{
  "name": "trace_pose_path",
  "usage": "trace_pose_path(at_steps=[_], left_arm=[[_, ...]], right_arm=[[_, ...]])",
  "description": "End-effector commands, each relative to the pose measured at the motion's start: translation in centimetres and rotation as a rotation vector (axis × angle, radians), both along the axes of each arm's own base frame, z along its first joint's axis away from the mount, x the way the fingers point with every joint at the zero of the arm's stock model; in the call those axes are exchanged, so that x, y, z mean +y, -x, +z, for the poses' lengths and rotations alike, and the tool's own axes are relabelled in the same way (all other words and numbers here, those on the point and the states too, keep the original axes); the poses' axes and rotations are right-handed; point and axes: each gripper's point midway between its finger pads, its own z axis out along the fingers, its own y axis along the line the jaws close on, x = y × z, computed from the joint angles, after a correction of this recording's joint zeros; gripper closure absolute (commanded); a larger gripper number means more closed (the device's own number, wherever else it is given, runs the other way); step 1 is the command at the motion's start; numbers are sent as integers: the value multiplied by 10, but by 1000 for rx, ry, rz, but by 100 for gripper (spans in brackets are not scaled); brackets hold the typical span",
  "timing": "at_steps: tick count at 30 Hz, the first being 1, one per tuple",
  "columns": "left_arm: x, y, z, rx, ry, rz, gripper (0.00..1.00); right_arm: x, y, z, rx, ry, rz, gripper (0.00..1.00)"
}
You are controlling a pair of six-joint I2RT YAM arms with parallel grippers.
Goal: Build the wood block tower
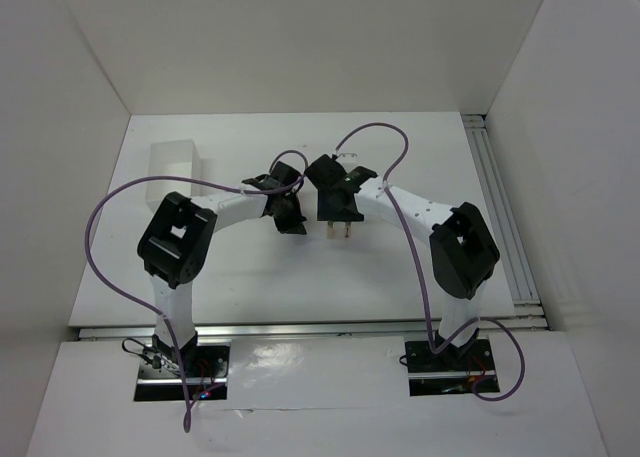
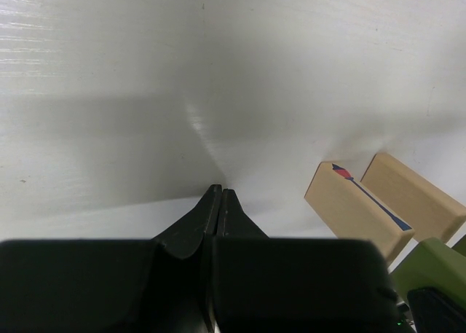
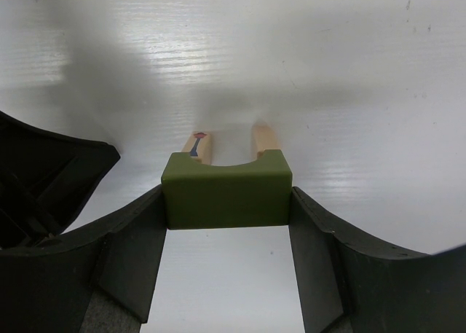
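The green block (image 3: 226, 189) lay with its long axis crosswise, spanning from one finger of the right gripper (image 3: 226, 205) to the other. Its curved notch pointed away from the wrist, down toward the two tan uprights (image 3: 196, 147). Those fingers were clamped on its two short ends. The uprights stood on end, long axes vertical, side by side with a gap between them. The block sat across their tops; whether it touched them could not be told. The left gripper (image 2: 220, 196) hung just beside the stack, its fingers pressed together with nothing between them.

Seen from above, the stack stood well to the right of the white box (image 1: 175, 164) and nearer the arms' bases than the box. The table (image 1: 250, 277) was white, glossy and faintly ribbed, closed in by plain white walls (image 1: 300, 37). A metal rail (image 1: 505, 217) ran along the table's edge far to the right of the box.

The block was a matt olive green with softened corners. The uprights were pale, smooth wood, and one bore a thin blue line ending in a small red mark.
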Motion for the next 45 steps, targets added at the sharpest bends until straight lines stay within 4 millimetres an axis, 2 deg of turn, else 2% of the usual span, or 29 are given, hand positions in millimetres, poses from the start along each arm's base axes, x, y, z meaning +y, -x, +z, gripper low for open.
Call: trace_pose_path(at_steps=[1, 23, 35, 45], left_arm=[[5, 1, 9, -9, 0, 25, 100], [4, 2, 9, -5, 7, 21, 100], [4, 2, 9, -8, 4, 13, 100], [3, 0, 8, -8, 4, 12, 100]], right_arm=[[3, -3, 12, -25, 5, -17, 49], [2, -3, 5, -12, 17, -17, 49], [6, -7, 7, -18, 11, -17, 36], [4, -5, 7, -11, 22, -10, 34]])
